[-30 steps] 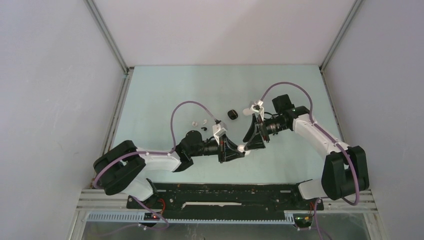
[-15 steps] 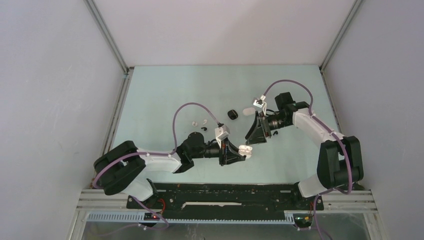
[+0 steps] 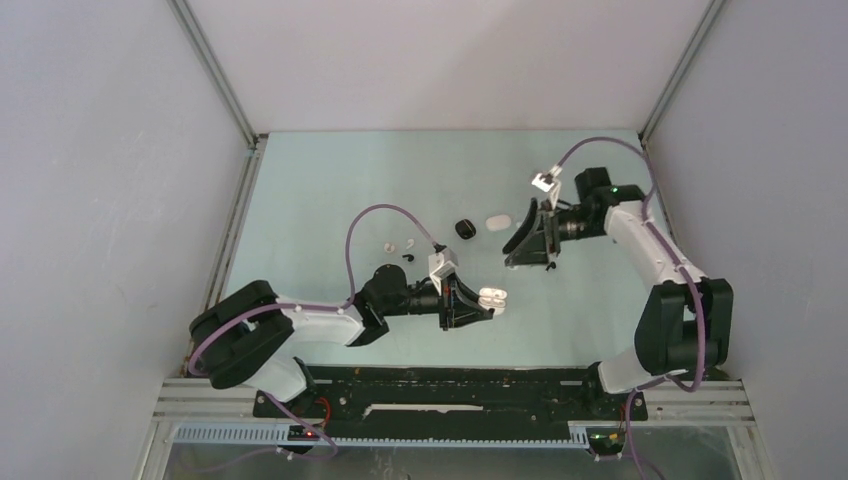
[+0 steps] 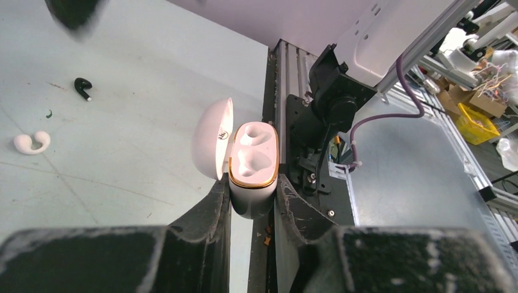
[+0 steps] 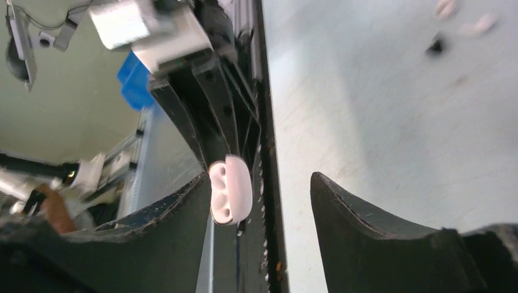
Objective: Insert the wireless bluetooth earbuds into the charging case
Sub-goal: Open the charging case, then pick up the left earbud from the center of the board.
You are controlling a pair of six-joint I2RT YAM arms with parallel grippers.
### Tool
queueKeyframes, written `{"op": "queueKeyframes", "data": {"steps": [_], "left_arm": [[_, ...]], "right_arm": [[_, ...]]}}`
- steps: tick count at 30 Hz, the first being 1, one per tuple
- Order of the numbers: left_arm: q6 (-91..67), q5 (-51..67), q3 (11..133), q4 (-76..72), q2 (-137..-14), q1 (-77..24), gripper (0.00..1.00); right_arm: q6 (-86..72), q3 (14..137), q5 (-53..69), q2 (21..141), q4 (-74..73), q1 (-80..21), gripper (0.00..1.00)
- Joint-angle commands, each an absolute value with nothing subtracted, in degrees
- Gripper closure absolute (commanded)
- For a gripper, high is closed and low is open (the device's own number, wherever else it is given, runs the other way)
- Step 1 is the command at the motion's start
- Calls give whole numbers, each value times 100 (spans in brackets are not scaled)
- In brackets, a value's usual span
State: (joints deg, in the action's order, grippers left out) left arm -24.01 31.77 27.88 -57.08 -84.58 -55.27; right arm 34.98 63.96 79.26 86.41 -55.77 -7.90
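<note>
My left gripper (image 4: 251,196) is shut on a white charging case (image 4: 253,174) with a gold rim. Its lid (image 4: 212,145) is open and both wells look empty. In the top view the case (image 3: 491,299) sits at the left gripper's (image 3: 478,303) tip, near the table's middle front. My right gripper (image 3: 528,254) is open and empty, apart from the case to its lower left; its wrist view (image 5: 259,180) shows the case (image 5: 231,189) at a distance. White earbuds (image 3: 390,245) (image 3: 408,241) and a black earbud (image 3: 407,256) lie on the table to the left.
A closed black case (image 3: 464,228) and a closed white case (image 3: 497,222) lie on the pale table (image 3: 330,180) behind the grippers. In the left wrist view a white earbud (image 4: 30,142) and a black earbud (image 4: 82,87) lie left of the case. Grey walls enclose the table.
My right gripper has pulled back from the case, up and to the right. The left gripper still holds the case, which now shows its lid open.
</note>
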Motion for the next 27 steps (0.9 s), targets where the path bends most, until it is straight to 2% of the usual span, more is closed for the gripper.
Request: {"op": "queueKeyframes", "data": {"steps": [1, 3, 8, 11, 14, 18, 22, 27], "left_arm": [[-2665, 3271, 2848, -6376, -8506, -5555, 100], [-2707, 3197, 2841, -6353, -8429, -5555, 100], [-2348, 2619, 2778, -5475, -7812, -5555, 100], [-2017, 2199, 2667, -4802, -7284, -5555, 100], [-1855, 1840, 2469, -4494, -6821, -5555, 100], [-1943, 1551, 2092, -4643, -6452, -5559, 100], [-2292, 1370, 1749, -5192, -6403, -5555, 100], [-2535, 1332, 1503, -5712, -6408, -5555, 100]], "right_arm": [[5278, 7510, 8768, 8523, -7587, -170, 37], [5639, 7581, 8389, 8446, -7812, -55, 38], [5510, 7160, 7687, 8603, -7288, 549, 46], [4836, 7090, 7075, 8823, -6569, 738, 51], [3900, 6971, 6210, 8839, -5256, 749, 53], [2750, 6826, 5176, 8775, -3637, 736, 58], [2005, 6819, 4374, 9024, -2580, 536, 70], [2068, 6857, 3434, 9476, -2046, -145, 71]]}}
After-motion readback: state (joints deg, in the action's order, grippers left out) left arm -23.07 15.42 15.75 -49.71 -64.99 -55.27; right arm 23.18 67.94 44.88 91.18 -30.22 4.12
